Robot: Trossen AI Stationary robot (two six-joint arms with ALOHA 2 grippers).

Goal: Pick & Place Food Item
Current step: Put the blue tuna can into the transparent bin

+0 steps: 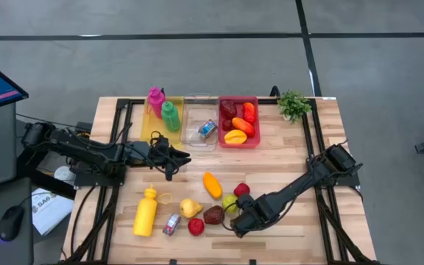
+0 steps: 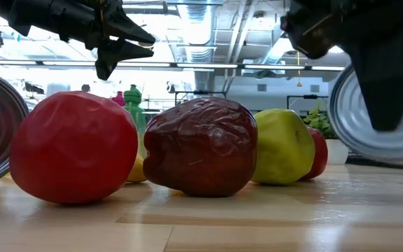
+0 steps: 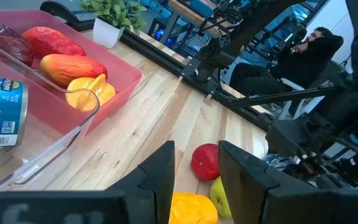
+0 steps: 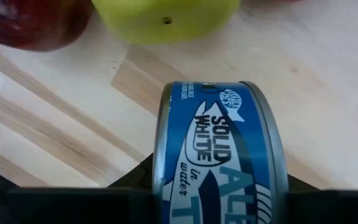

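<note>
Blue-labelled and silver-rimmed, a tuna can sits clamped between the jaws of the right gripper at about five o'clock on the wooden table, standing on its edge just off the boards in the low view; beside it, toward nine o'clock, a green apple, a dark red apple, a bright red apple and a second can lie in a loose row, with a yellow bottle at seven o'clock; a yellow pear-like fruit, an orange mango and a small red fruit lie near the centre; the left gripper hangs above the table at about ten o'clock from centre, its fingers set a narrow gap apart with nothing between them; at twelve o'clock three bins stand side by side, a yellow bin holding a pink bottle and a green bottle, a clear bin holding another blue-labelled can, and a red bin holding red, orange and yellow fruit; a small potted plant stands at one o'clock; beyond the table, in the left wrist view, a person in dark clothing sits.
</note>
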